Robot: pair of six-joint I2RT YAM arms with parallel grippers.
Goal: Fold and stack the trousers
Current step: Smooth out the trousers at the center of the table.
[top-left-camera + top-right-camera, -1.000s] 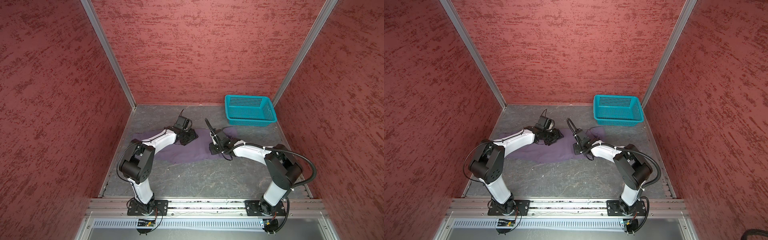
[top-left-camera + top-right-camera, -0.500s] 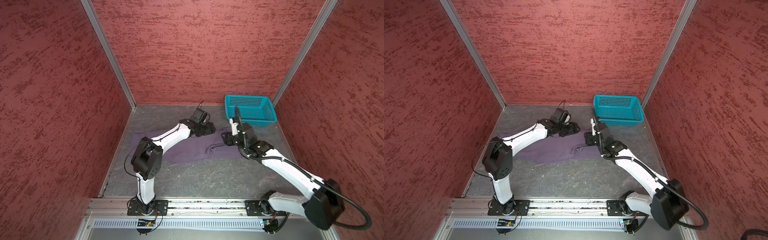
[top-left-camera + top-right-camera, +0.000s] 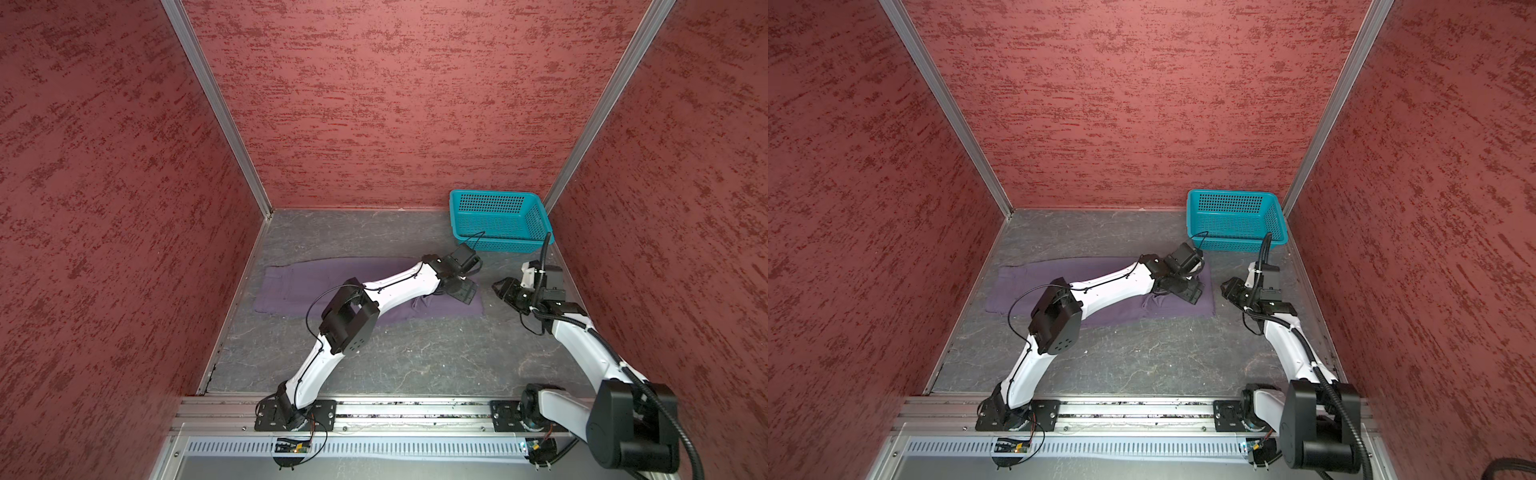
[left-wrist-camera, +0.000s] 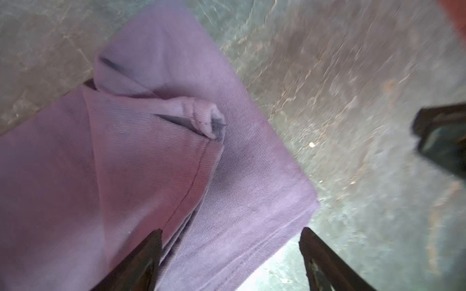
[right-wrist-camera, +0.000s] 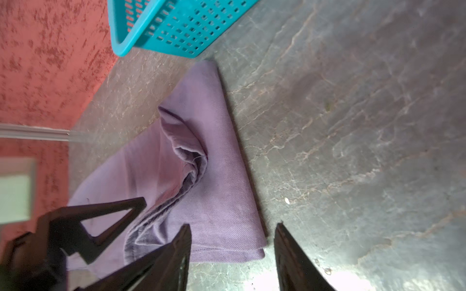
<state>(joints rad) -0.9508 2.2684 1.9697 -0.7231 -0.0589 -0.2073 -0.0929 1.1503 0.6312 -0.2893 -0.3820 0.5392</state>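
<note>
Grey counter (image 3: pixel 415 357): purple trousers (image 3: pixel 299 286) lie flat and lengthwise, one end near the teal basket (image 3: pixel 498 245). Left fingers (image 4: pixel 152 241) are spread wide above that end and grip nothing. Right fingers (image 5: pixel 182 241) stand apart at the hem, empty.

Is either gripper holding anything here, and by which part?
Nothing is held. The left gripper stands open above one end of the trousers; the right gripper is open beside that end, empty.
</note>
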